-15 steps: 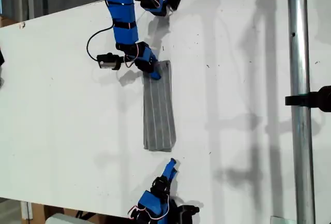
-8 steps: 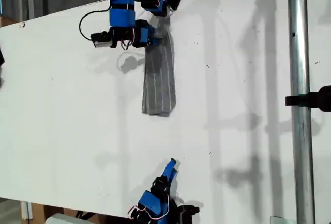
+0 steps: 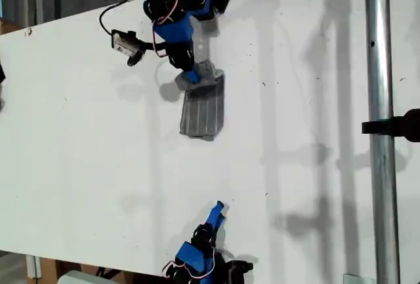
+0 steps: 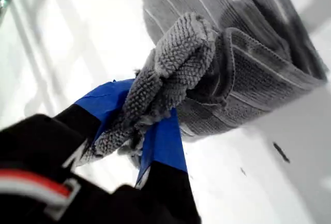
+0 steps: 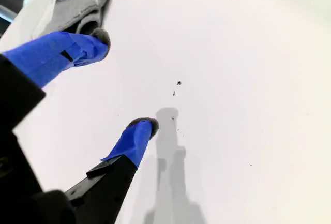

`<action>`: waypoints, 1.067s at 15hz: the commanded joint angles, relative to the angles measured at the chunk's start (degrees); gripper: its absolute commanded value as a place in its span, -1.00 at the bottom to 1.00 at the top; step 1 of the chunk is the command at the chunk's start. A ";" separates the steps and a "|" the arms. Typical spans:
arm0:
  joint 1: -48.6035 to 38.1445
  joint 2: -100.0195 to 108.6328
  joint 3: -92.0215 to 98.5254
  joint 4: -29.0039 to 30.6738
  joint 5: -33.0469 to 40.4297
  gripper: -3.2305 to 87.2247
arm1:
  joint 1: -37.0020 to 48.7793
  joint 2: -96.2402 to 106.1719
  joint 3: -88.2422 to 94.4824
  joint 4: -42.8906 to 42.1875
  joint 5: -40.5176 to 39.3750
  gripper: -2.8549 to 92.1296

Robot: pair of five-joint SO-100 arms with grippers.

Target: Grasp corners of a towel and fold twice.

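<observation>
One end of the towel (image 3: 203,103) is pinched in my first gripper (image 3: 191,77); my second gripper (image 3: 218,208) gapes empty near the table's (image 3: 85,133) edge.

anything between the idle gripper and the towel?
Nothing visible. Only bare white table lies between my open second gripper and the grey striped towel. My first gripper is clamped on the towel's far end.

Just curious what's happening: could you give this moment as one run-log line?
first hand: shut on towel corner, folding it over | second hand: open, idle | table: white
</observation>
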 commanded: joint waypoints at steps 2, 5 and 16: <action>-1.93 0.44 -0.18 0.09 0.44 -0.33 | 1.41 -28.21 -18.63 -13.71 -4.04 -0.94; -2.29 0.44 -0.18 0.00 0.44 -0.33 | 3.08 -52.12 -36.12 -6.86 -4.22 -0.86; -2.46 0.44 0.97 1.58 -2.02 -0.39 | 7.21 -20.39 -41.84 29.62 -9.67 -0.71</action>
